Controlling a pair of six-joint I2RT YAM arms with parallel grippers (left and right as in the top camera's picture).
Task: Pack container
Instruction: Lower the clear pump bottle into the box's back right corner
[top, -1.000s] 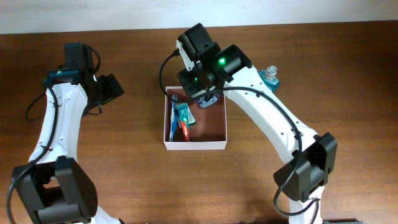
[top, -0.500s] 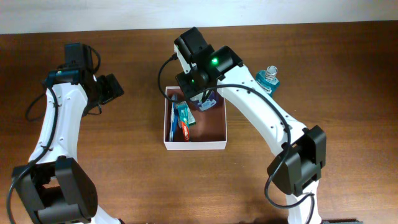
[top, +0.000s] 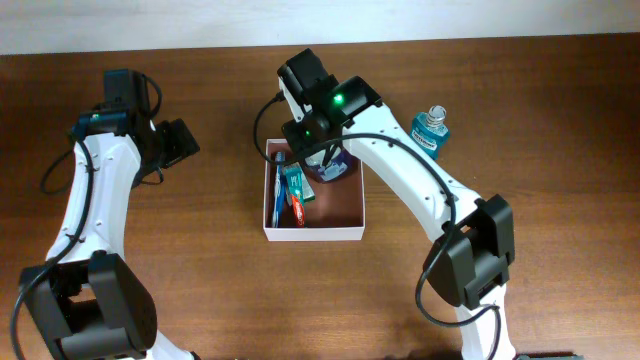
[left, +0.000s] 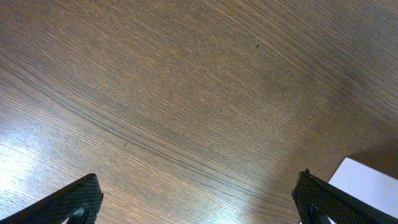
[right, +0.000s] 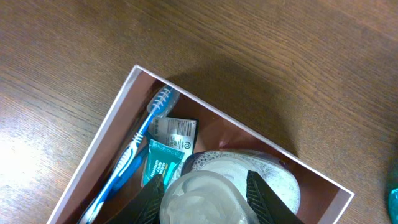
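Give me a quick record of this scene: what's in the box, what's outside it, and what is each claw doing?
container: square, white walls, reddish-brown floor
already inside: blue toothbrush; teal toothpaste tube
right gripper: closed on a white round-topped item, inside the container's outline; whether it touches the floor cannot be told
outside: blue mouthwash bottle, upright on the table
left gripper: open, holding nothing, over bare wood

Right end effector (right: 204, 200) lowered jar (right: 214, 177) over container (top: 313, 235).
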